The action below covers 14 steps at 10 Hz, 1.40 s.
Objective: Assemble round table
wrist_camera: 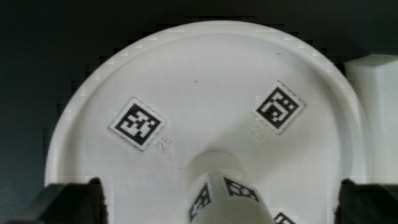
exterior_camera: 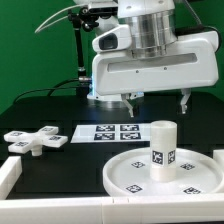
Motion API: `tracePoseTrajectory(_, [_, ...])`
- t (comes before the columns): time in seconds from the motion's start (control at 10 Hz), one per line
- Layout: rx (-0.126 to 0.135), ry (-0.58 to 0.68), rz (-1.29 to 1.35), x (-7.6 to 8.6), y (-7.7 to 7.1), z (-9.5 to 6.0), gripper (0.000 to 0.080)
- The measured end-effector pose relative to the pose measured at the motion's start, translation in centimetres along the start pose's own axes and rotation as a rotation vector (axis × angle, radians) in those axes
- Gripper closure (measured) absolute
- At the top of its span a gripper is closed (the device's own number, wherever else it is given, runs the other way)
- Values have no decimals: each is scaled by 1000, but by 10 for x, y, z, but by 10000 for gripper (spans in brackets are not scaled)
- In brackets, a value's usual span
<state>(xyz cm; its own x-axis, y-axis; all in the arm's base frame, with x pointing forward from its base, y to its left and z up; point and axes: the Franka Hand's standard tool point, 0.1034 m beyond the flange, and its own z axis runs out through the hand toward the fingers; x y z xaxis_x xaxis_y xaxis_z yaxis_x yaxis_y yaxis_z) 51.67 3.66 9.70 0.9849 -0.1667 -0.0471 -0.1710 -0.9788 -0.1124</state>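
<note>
The large rimmed round disc (exterior_camera: 160, 175) lies flat at the front of the black table, tags on its face. The short thick cylinder leg (exterior_camera: 163, 150) stands upright on the disc's middle. The four-armed cross base (exterior_camera: 33, 140) lies at the exterior view's left. My gripper (exterior_camera: 155, 102) hangs open above and behind the leg, touching nothing. In the wrist view the disc (wrist_camera: 205, 100) fills the frame, the leg's top (wrist_camera: 240, 192) rises between my dark fingertips (wrist_camera: 71, 202), and my gripper (wrist_camera: 217, 205) holds nothing.
The marker board (exterior_camera: 112, 132) lies flat behind the disc. A white raised border (exterior_camera: 12, 175) runs along the table's front and left side. A black stand with cables (exterior_camera: 80, 50) rises at the back against a green wall.
</note>
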Motion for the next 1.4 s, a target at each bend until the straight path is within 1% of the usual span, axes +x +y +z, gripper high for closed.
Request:
tracePoseTrajectory(0.1, [-24, 16, -163, -1, 10, 3, 150])
tracePoseTrajectory(0.2, [-18, 18, -248, -6, 32, 8, 150])
tracePoseTrajectory(0.3, [-17, 17, -292, -6, 54, 6, 150])
tracePoseTrajectory(0.4, [-19, 27, -318, -3, 76, 1, 150])
tracePoseTrajectory(0.5, [-21, 37, -321, 2, 93, -5, 150])
tracePoseTrajectory(0.6, [-19, 35, -312, 4, 100, -7, 150])
tracePoseTrajectory(0.8, [-19, 35, -317, 4, 98, -6, 150])
tracePoseTrajectory(1.0, [-21, 33, -337, 3, 101, -5, 150])
tracePoseTrajectory(1.1, [-24, 22, -411, -4, 114, -2, 150])
tracePoseTrajectory(1.2, [-30, 14, -449, -12, 134, 1, 150])
tracePoseTrajectory(1.3, [-47, 26, -481, -18, 157, 2, 150])
tracePoseTrajectory(1.4, [-59, 31, -514, -22, 176, 3, 150])
